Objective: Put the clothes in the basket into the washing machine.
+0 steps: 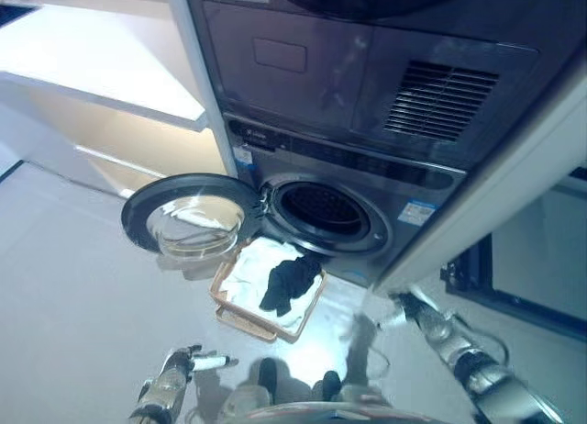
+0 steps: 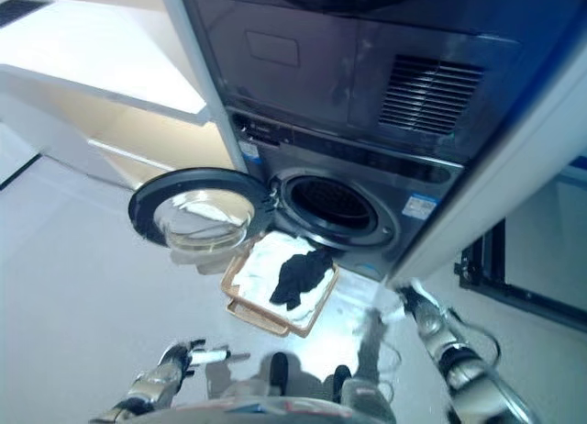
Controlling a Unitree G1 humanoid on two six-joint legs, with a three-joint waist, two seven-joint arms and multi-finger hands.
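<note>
A tan basket stands on the floor just before the washing machine. It holds white cloth with a black garment on top. The machine's round door is swung open to the left, and the dark drum opening shows. My left hand is low at the bottom left, apart from the basket, fingers relaxed and empty. My right hand is at the lower right, right of the basket, fingers straight and empty.
A dryer with a vent grille sits above the washer. A white counter with shelves is at the left. A white panel runs down the right, with a dark frame beyond it.
</note>
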